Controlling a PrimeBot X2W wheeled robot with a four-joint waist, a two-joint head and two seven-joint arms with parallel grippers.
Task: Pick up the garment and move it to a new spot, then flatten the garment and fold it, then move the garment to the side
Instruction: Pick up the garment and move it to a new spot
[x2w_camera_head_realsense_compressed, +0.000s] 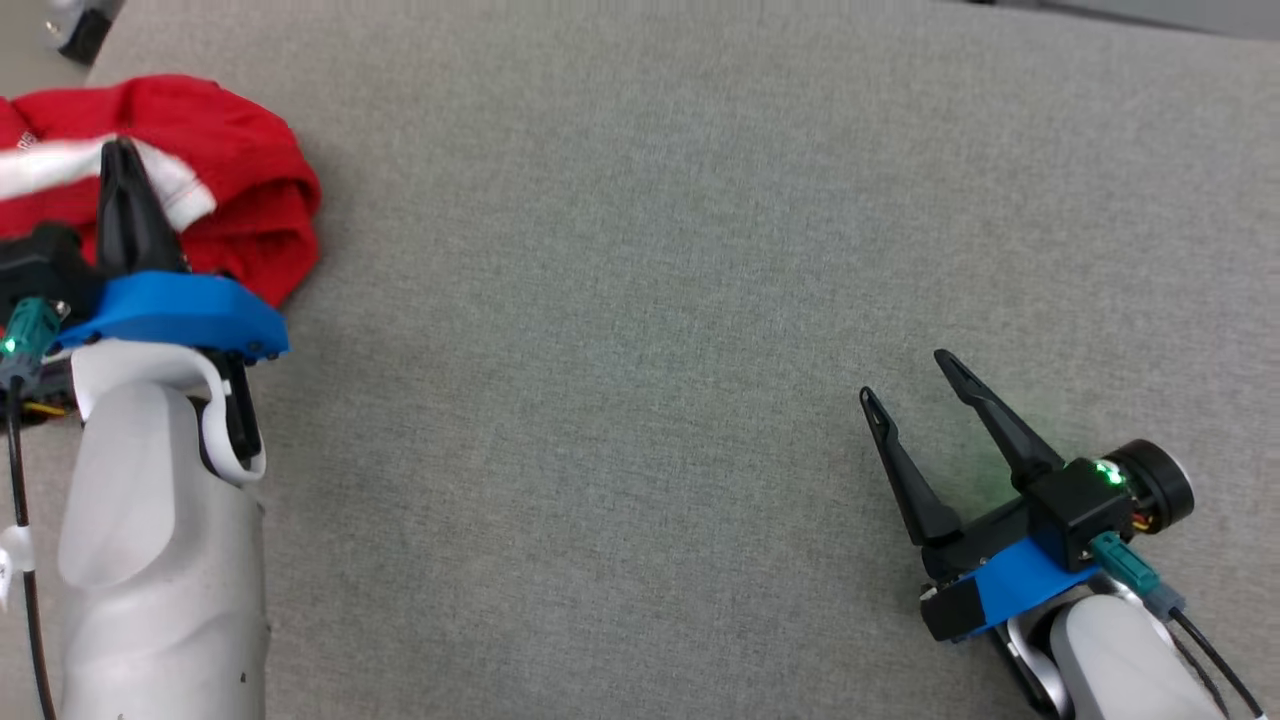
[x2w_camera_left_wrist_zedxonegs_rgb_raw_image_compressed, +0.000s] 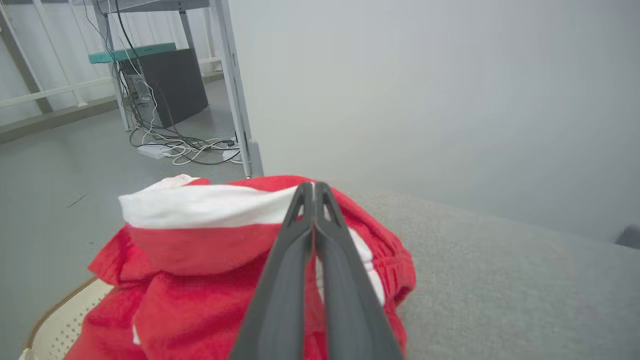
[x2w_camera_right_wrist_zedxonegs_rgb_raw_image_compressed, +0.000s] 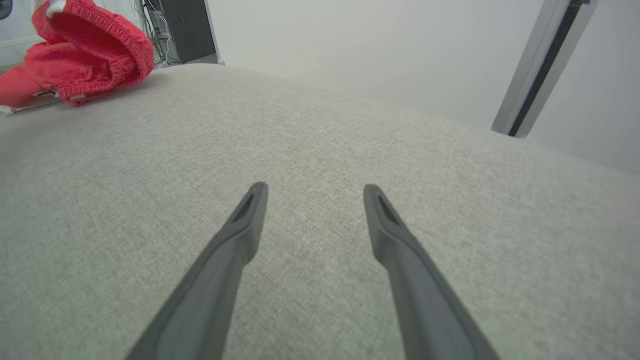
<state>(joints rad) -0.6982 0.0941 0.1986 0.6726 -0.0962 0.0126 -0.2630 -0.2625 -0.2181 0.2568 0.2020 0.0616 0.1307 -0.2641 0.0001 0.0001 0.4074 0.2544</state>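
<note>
Head view is showing the red garment (x2w_camera_head_realsense_compressed: 240, 200) lying bunched at the far left of the grey table (x2w_camera_head_realsense_compressed: 640, 300), with a white stripe running across its crumpled top. My left gripper (x2w_camera_head_realsense_compressed: 122, 150) is reaching into that heap, its jaws pressing fully together right at the white stripe; I am not able to tell whether any cloth is caught between them. My right gripper (x2w_camera_head_realsense_compressed: 906, 376) is hovering well apart over bare table, jaws standing wide and holding nothing. I am judging the garment to be soft, light and limp, so it will be sagging and trailing from any single pinch. A thick hem or waistband edge is looking like the safest hold. I am seeing a small pale mark near the stripe, but it is too blurred to read.
</note>
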